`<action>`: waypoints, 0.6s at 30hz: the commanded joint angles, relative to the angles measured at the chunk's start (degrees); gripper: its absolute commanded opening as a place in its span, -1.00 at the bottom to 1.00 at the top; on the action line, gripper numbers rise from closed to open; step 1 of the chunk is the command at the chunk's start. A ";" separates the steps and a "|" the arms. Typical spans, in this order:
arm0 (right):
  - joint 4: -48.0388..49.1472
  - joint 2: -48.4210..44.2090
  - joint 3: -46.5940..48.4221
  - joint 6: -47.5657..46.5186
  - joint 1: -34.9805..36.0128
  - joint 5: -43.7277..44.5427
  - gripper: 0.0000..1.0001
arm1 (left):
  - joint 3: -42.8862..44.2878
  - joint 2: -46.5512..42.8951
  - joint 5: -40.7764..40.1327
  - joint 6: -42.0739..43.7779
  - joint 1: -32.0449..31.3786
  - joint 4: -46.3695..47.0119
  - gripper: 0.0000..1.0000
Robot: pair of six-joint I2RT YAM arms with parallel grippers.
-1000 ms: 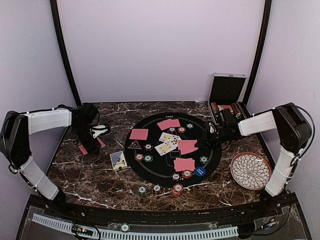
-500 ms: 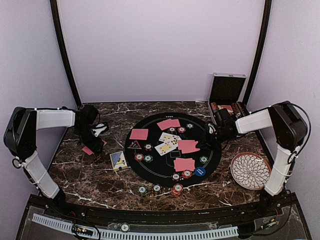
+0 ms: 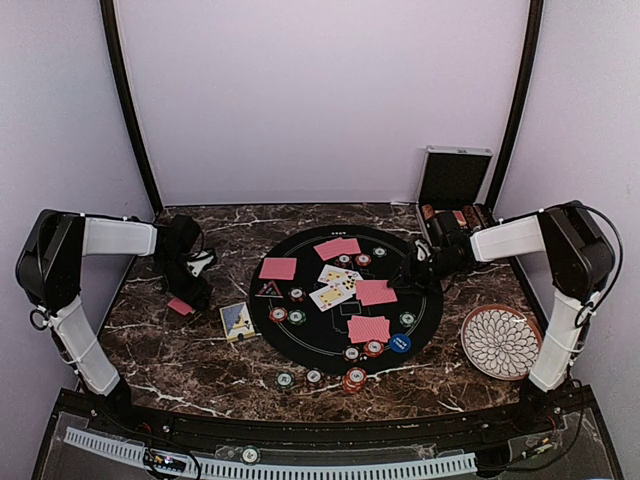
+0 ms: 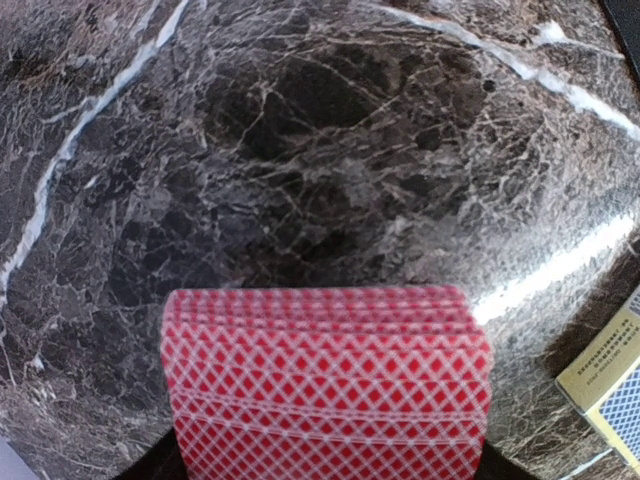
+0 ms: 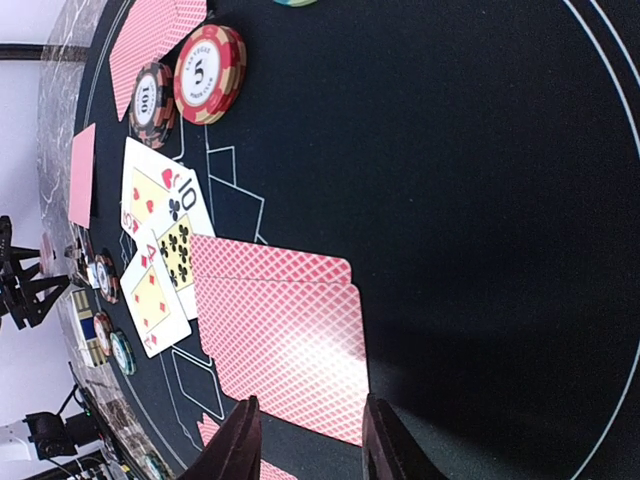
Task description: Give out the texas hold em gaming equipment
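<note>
My left gripper (image 3: 188, 294) is shut on a deck of red-backed playing cards (image 4: 325, 385), low over the marble at the table's left; the deck (image 3: 181, 306) hides its fingertips. My right gripper (image 5: 312, 442) stands open at the right side of the round black mat (image 3: 425, 315), its fingers either side of the near edge of two overlapping red-backed cards (image 5: 285, 330) that lie flat on the mat. Face-up cards (image 3: 336, 284) lie in the mat's middle, with further face-down cards (image 3: 278, 268), striped chips (image 3: 354, 380), a blue button (image 3: 400, 343) and a triangular marker (image 3: 268, 290) around them.
A card box (image 3: 237, 321) lies on the marble left of the mat. A white patterned plate (image 3: 501, 341) sits at the right front. An open silver case (image 3: 455, 180) stands at the back right behind my right arm. Chips (image 5: 208, 72) lie beyond the released cards.
My right gripper has opened and let go of the red-backed cards, which now lie on the mat. My left gripper has shifted slightly right and nearer with the deck.
</note>
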 commanded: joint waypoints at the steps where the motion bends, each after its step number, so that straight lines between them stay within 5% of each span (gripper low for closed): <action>1: -0.41 -2.38 0.90 -0.19 -0.33 0.96 -0.23 | 0.11 -0.16 0.95 -1.34 0.02 0.25 0.70; 5: -1.19 -3.49 1.23 -0.39 -0.33 1.51 -0.13 | 0.37 -0.18 1.36 -1.50 0.02 -0.43 0.95; 10: -2.67 -5.58 1.64 -1.31 -0.33 2.90 0.05 | 1.11 -1.12 1.33 -1.25 0.02 -1.04 0.97; 14: -4.12 -8.22 1.93 -2.39 -0.38 5.10 0.94 | 3.29 -2.65 1.59 -1.00 0.07 -2.31 0.97; 18: -5.36 -11.36 1.61 -3.32 -0.34 8.20 0.97 | 7.07 -4.09 2.75 -0.42 0.57 -3.99 0.98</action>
